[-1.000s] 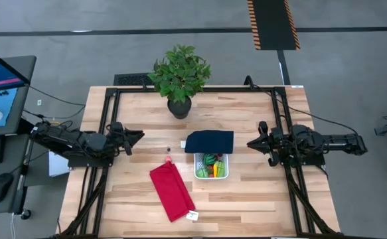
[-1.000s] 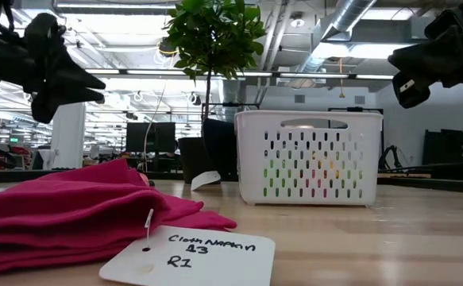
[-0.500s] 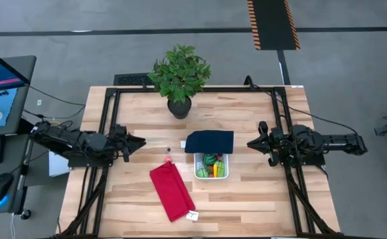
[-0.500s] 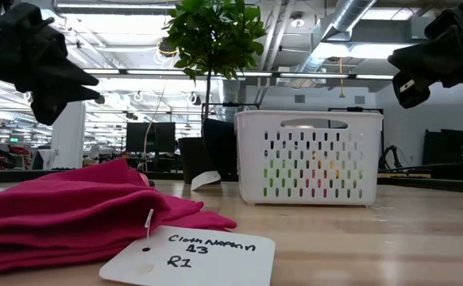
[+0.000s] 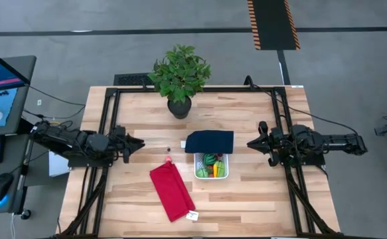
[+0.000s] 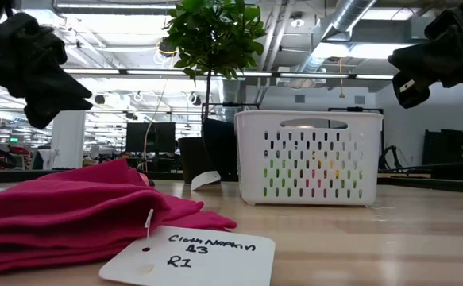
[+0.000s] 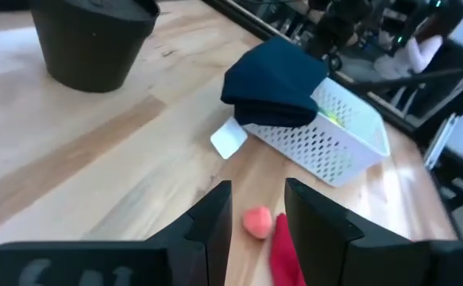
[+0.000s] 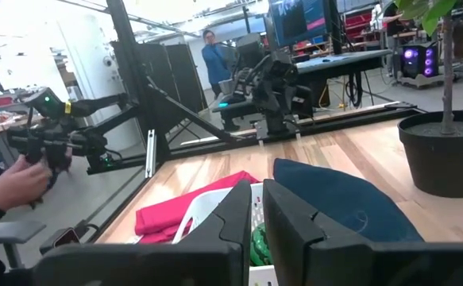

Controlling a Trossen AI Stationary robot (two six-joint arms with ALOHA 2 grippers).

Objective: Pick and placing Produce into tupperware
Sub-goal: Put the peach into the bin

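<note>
The tupperware [image 5: 211,166], a small white perforated container, sits just right of centre on the wooden surface [image 5: 259,199] in the high view, with toy produce [image 5: 211,161] in green, dark-striped green and orange already inside. A folded dark navy cloth [image 5: 210,141] lies touching the container's upper edge. One red strawberry [image 5: 168,160] rests on the surface to the container's left, at the top end of a folded red cloth [image 5: 172,192] that runs down toward the lower centre of the frame; a tiny dark berry [image 5: 168,149] lies just above the strawberry. A white paper tag [image 5: 192,215] lies at the cloth's lower tip. A leafy potted plant [image 5: 180,76] stands at the upper centre of the surface.

The left hand [image 5: 140,142] hovers at the left of the frame, above the surface and pointing toward the strawberry; in the left wrist view its two dark fingers [image 7: 207,226] stand slightly apart with nothing between them, the strawberry showing beyond the gap. The right hand [image 5: 249,143] hangs at the right of the frame, level with the navy cloth, its fingers [image 8: 243,214] nearly together and empty. In the right wrist view a person [image 8: 213,59] stands in the room beyond, and another person's hand [image 8: 17,179] shows at the left edge.
</note>
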